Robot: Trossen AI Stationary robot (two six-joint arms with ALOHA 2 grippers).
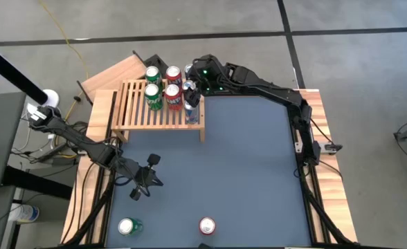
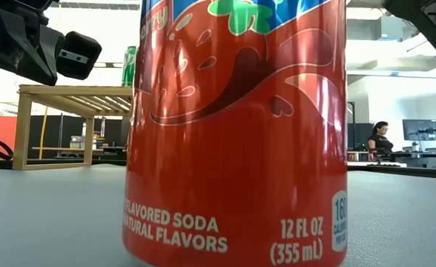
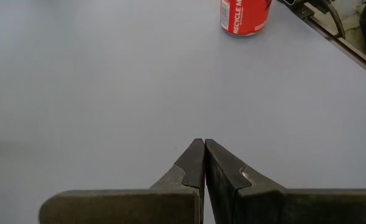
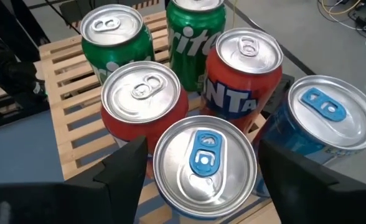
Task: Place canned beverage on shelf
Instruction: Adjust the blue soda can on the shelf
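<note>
1. The right end effector (image 4: 198, 171) hangs over the right end of the slatted shelf (image 1: 131, 114) at the far side of the bench (image 1: 245, 166), its two fingers (image 4: 124, 171) spread wide on either side of a blue-tabbed can (image 4: 205, 162) standing on the slats; whether the pads touch the can's wall cannot be told from here.

2. Around that can stand six others: two more blue cans (image 4: 329, 121) just beside it, two red soda cans (image 4: 142, 93) and two green ones (image 4: 114, 31) toward the shelf's middle and far edge, all upright and packed close.

3. The step in hand looks like the grasp of the blue-tabbed can on the shelf, with the fingers closing around it.

4. The next move, by that reading, calls for the fingers to finish closing on the can without brushing the neighbours, which stand near enough to be tipped.

5. The left end effector (image 3: 205, 155) waits low over the near left of the bench, fingers pressed together and holding nothing.

6. Two cans are not yet shelved: a red can (image 1: 207, 225) and a green can (image 1: 129, 226) stand upright at the bench's near edge, well apart from the shelf.

7. A solid wooden board (image 1: 117, 72) lies beyond the shelf's far left corner.
</note>
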